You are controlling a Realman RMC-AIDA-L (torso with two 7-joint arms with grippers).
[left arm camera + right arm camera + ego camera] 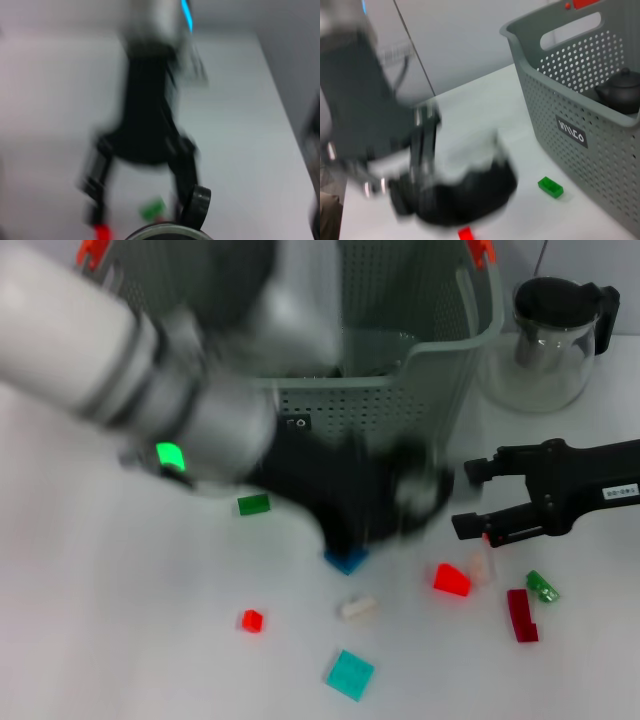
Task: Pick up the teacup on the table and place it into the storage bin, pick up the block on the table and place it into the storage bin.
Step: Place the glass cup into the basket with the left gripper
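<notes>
blocks lie scattered on the near part of the white table [120, 640]: a teal square block [349, 674] nearest, then a small red block [252, 620], a cream block [357, 607], a red wedge [452, 580], a dark red block [520, 615] and a green piece [543, 586] toward the right. a blue block [346, 560] sits just under the left gripper [385, 502], which is blurred above the middle of the table; its fingers are closed on an item. a green block [253, 504] lies to its left. right gripper [478, 498] hovers at the right, fingers spread, holding nothing. storage bin [420, 380] stands at the far centre; a dark teapot [620, 92] sits inside it. a glass teapot [550, 340] stands far right, beside the bin.
</notes>
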